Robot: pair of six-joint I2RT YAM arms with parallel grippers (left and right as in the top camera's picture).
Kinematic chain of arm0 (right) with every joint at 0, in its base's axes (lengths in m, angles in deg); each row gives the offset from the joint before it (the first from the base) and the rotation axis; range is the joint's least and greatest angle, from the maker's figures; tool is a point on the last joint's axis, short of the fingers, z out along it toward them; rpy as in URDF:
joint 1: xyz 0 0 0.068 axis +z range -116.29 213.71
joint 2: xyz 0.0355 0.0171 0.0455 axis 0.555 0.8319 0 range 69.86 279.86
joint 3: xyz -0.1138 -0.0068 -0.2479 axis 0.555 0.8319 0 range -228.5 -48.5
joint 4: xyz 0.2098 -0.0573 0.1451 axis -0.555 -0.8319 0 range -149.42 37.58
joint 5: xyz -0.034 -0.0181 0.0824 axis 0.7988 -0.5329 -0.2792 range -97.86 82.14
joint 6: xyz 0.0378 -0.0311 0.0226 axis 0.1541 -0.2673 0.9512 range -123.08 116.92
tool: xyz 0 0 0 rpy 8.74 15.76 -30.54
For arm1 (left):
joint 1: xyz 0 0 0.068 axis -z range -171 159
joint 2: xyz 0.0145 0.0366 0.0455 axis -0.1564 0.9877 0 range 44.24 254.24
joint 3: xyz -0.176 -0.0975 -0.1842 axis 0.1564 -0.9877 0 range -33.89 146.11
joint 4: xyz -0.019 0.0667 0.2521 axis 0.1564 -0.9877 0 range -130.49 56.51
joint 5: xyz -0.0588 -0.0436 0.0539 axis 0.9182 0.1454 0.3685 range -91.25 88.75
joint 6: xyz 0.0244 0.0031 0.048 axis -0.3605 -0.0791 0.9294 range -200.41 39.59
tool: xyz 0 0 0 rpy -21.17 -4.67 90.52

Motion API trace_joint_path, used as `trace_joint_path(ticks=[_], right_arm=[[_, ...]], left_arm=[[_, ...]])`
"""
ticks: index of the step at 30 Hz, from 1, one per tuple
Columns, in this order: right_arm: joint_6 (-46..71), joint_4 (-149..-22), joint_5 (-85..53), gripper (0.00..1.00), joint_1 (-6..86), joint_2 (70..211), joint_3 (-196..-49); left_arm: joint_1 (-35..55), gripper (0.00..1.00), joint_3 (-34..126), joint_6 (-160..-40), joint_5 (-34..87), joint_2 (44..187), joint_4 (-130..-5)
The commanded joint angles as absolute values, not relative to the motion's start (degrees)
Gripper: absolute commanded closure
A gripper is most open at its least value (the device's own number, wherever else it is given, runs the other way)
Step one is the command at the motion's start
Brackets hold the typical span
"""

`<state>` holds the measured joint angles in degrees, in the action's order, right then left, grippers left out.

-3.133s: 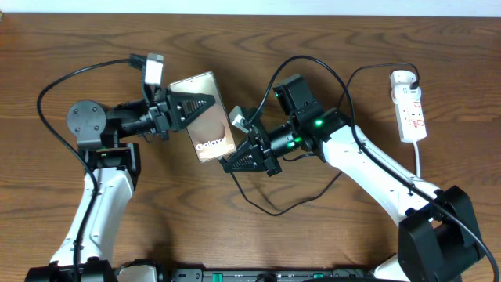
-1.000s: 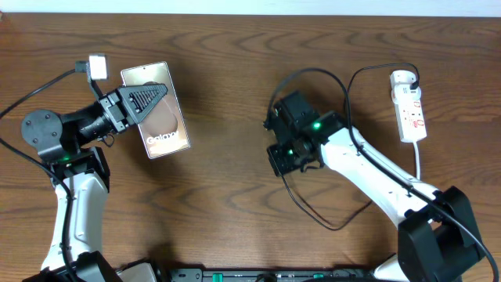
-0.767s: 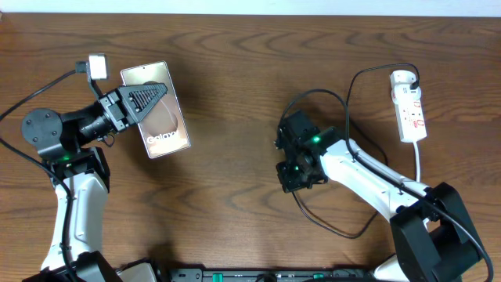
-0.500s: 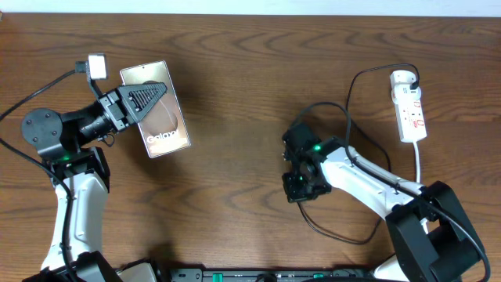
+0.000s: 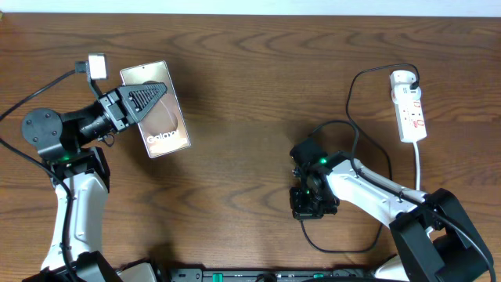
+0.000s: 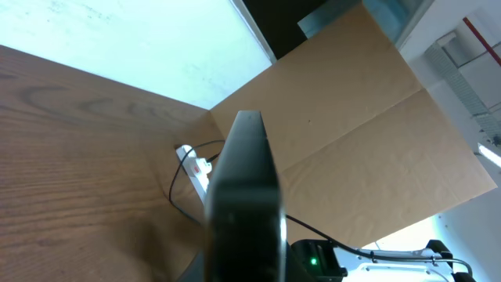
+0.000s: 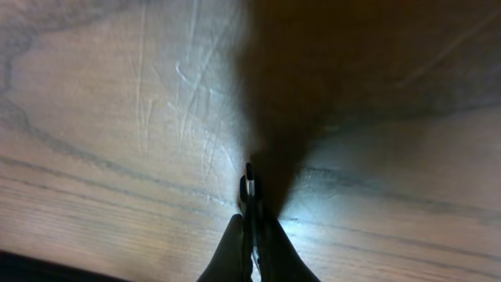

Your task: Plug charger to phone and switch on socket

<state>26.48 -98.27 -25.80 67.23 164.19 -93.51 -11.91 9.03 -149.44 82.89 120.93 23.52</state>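
Since the charger [image 7: 249, 182] is pinched by its tip in the right claw [image 7: 252, 223] close over the desk [image 5: 250, 63], well apart from the phone [image 5: 164, 129] gripped by the left claw [image 5: 153, 95], that tip could be driven into the desk and skewed.

Grained wooden table [image 5: 250, 78], glossy metallic phone [image 5: 171, 121], white plastic socket [image 5: 411, 110]

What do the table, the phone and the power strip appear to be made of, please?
Table: wood or veneer, matt brown with clear grain. Phone: smooth, faintly shiny pale back, likely glass or metal. Power strip: white plastic, by its rounded moulded casing.
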Motion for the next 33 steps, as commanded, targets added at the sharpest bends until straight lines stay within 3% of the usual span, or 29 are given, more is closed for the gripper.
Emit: trace_joint_path(ticks=[1, 5, 19, 28, 33], right_arm=[[28.21, -98.03, -23.68, 0.92, 67.14, 166.64, -90.04], [29.74, -97.83, -23.66, 0.82, 67.14, 166.64, -90.04], [36.97, -99.97, -18.34, 0.91, 67.14, 166.64, -90.01], [45.21, -103.58, -14.17, 0.83, 67.14, 166.64, -90.01], [46.22, -103.62, -13.78, 0.86, 67.14, 166.64, -89.99]], left_arm=[[-12.11, 0.93, 9.07, -149.73, 83.61, 119.79, 24.00], [-12.11, 0.93, 9.07, -149.73, 83.63, 119.79, 24.00], [-12.11, 0.93, 9.07, -149.68, 83.76, 119.79, 24.00], [-12.11, 0.93, 9.07, -149.66, 83.81, 119.79, 24.02], [-12.11, 0.92, 9.07, -149.51, 83.81, 119.79, 24.00]])
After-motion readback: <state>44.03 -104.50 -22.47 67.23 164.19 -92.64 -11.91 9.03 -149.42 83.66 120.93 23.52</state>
